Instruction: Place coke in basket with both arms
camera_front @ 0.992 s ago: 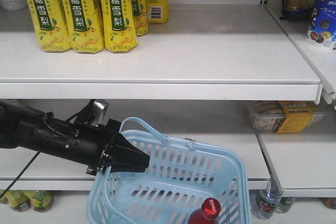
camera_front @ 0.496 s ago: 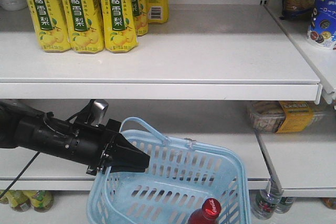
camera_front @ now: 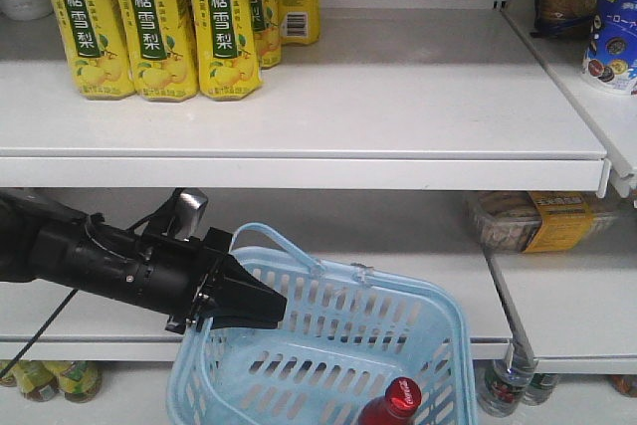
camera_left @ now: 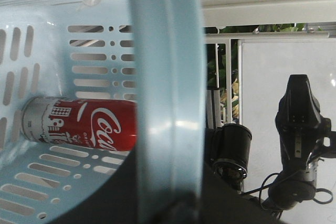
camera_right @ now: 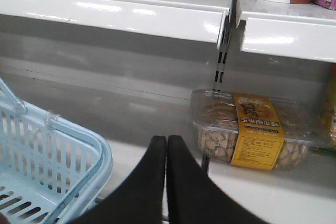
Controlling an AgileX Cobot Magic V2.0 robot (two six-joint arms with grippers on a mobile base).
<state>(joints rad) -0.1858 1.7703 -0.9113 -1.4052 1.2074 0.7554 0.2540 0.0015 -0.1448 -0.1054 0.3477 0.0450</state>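
The coke (camera_front: 396, 405) lies inside the light blue basket (camera_front: 398, 288), its red cap showing at the bottom of the front view. The left wrist view shows the coke (camera_left: 89, 121) on its side against the basket's slotted floor. My left gripper (camera_front: 271, 308) is shut on the basket's handle and holds it up in front of the lower shelf. That handle (camera_left: 168, 77) runs straight through the left gripper (camera_left: 173, 203) in the wrist view. My right gripper (camera_right: 167, 139) is shut on nothing, just right of the basket (camera_right: 79, 145).
Yellow pear-drink bottles (camera_front: 149, 17) stand on the upper shelf (camera_front: 299, 171), above the basket. A clear biscuit pack with a yellow label (camera_right: 252, 129) lies on the lower shelf at right. Small bottles (camera_front: 508, 385) stand below the shelf post.
The left gripper and the basket have crept a few pixels to the right. The coke stays in the basket.
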